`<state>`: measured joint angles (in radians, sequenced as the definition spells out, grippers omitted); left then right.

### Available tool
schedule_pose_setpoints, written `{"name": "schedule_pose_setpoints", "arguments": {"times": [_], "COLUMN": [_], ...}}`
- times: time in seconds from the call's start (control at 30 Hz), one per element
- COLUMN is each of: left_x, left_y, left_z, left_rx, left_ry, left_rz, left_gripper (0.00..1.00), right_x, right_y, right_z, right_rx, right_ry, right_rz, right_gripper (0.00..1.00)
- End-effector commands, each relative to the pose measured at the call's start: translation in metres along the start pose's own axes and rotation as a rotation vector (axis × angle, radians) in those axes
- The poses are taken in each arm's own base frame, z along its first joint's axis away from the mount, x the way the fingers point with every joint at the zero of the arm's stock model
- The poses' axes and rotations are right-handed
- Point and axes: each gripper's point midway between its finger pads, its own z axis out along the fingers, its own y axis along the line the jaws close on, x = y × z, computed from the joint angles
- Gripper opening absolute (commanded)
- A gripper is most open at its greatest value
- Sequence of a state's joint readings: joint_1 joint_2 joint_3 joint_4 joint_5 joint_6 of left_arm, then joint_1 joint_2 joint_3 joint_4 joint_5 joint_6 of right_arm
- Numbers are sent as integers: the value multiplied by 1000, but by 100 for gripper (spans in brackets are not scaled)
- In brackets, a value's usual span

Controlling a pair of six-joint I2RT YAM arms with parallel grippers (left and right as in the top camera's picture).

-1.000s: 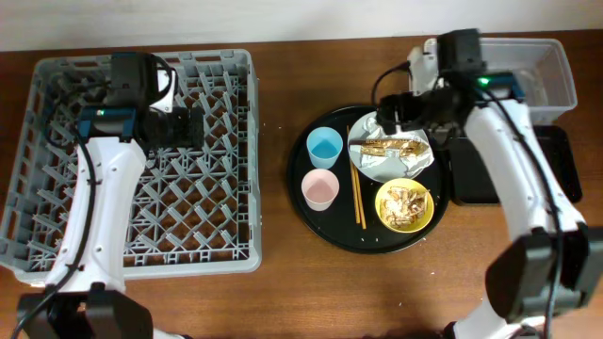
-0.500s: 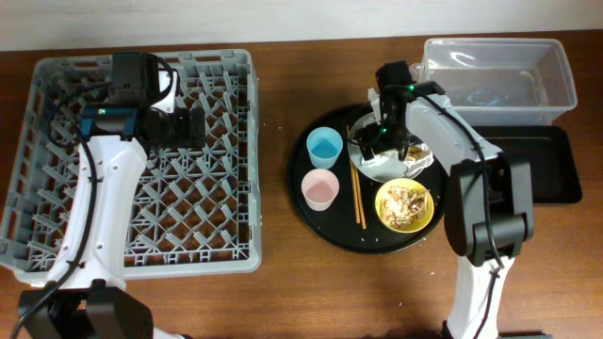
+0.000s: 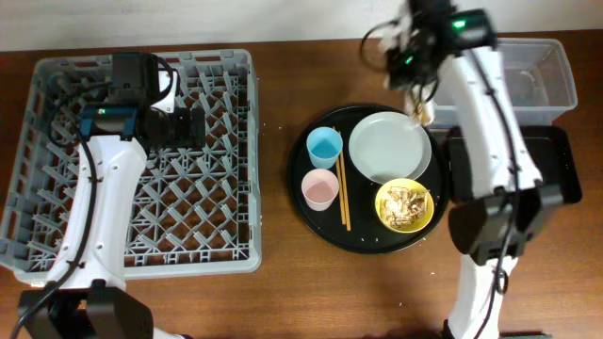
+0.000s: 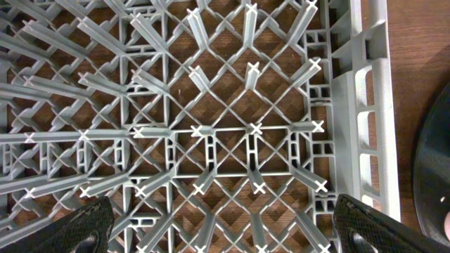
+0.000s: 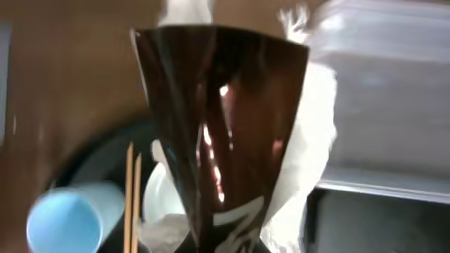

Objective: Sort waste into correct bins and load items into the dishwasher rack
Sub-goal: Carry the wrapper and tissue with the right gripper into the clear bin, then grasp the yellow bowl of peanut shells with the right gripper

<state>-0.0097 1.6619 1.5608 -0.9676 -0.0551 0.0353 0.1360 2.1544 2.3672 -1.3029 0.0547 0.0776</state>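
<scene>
Between tray and tub, R pincer grips wrapper + napkin, raised high, prob. so they pass over the tub wall. Plate lies bare on tray. L pincer hangs wide apart, empty, over rack, apparently waiting.

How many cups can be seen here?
2. The blue cup sits on the round black tray; the pink cup is just below it. None visible in the rack.
</scene>
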Motion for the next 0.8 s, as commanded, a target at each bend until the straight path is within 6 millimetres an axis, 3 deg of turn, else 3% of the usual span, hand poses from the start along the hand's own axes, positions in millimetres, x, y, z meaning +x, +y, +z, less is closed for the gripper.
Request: {"name": "schedule_pose_setpoints", "arguments": {"times": [0.0,0.07,0.13,0.17,0.2,0.23,0.3,0.33,0.4,0.43,0.47,0.5,0.53,0.57,0.6,0.67,0.73,0.77], "left_x": [-6,-6,-6,-6,-6,-6,-6,-6,-6,-6,-6,-6,-6,-6,-6,-6,-6,-6], "left_y": [-2,-2,-2,-2,-2,-2,-2,-2,-2,-2,-2,-2,-2,-2,-2,-2,-2,-2], "left_z": [-2,-2,-2,-2,-2,-2,-2,-2,-2,-2,-2,-2,-2,-2,-2,-2,-2,-2], "left_rx": [10,10,10,10,10,10,10,11,10,10,10,10,10,10,10,10,10,10], "left_ry": [-13,-13,-13,-13,-12,-12,-13,-13,-12,-13,-13,-13,-12,-13,-13,-12,-13,-13], "left_rz": [11,11,11,11,11,11,11,11,11,11,11,11,11,11,11,11,11,11], "left_gripper": [99,100,100,100,100,99,100,100,100,100,99,100,100,99,99,99,100,100], "right_x": [-31,-39,-36,-25,-19,-16,-20,-24,-44,-53,-55,-49,-28,-1,14,64,102,111], "right_y": [-101,-165,-201,-216,-220,-221,-221,-221,-208,-180,-139,-119,-90,-77,-73,-62,-52,-37], "right_z": [-15,4,35,58,78,98,102,91,50,12,-49,-75,-113,-136,-148,-174,-168,-160], "right_rx": [217,307,329,342,346,344,340,335,242,100,-87,-165,-263,-280,-280,-256,-162,-174], "right_ry": [-167,-255,-288,-271,-256,-248,-261,-281,-326,-321,-335,-333,-296,-233,-201,-77,79,127], "right_rz": [388,619,753,831,862,861,860,862,785,673,521,442,347,353,360,362,332,296], "right_gripper": [4,4,4,4,4,16,92,98,98,98,98,99,99,97,95,88,80,80]}}
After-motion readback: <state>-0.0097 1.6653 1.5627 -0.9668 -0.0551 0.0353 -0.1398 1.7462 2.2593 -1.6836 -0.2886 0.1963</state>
